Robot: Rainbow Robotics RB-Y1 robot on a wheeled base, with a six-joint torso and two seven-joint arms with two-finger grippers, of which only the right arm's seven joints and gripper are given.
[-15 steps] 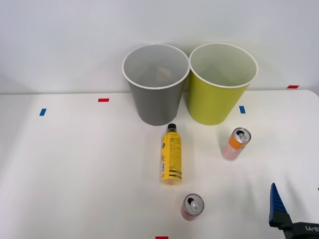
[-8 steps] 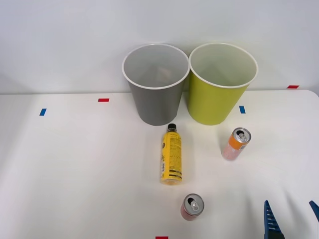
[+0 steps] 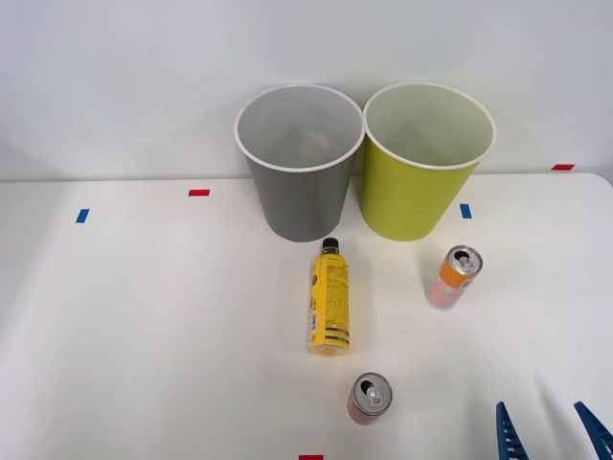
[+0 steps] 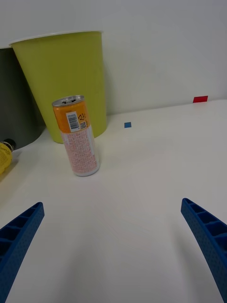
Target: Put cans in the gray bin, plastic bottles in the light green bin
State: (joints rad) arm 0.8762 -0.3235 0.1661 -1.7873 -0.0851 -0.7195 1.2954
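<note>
Front view: a white table [image 3: 144,335] meets a plain white wall, with small red and blue tape marks [image 3: 198,193] dotted across the surface. At the far edge stand the tapered gray plastic bin [image 3: 300,161] and, just beside it, the yellow-green plastic bin [image 3: 425,158], both white-rimmed. A yellow black-capped bottle [image 3: 329,299] lies flat before the gray bin. The slim orange-and-pink can [image 3: 454,276] stands upright in front of the green bin; the short reddish-pink can [image 3: 369,398] stands nearer the robot. The right gripper [image 3: 551,433] hovers at the near edge, blue ribbed fingers [image 4: 19,236] spread wide, grasping nothing.
</note>
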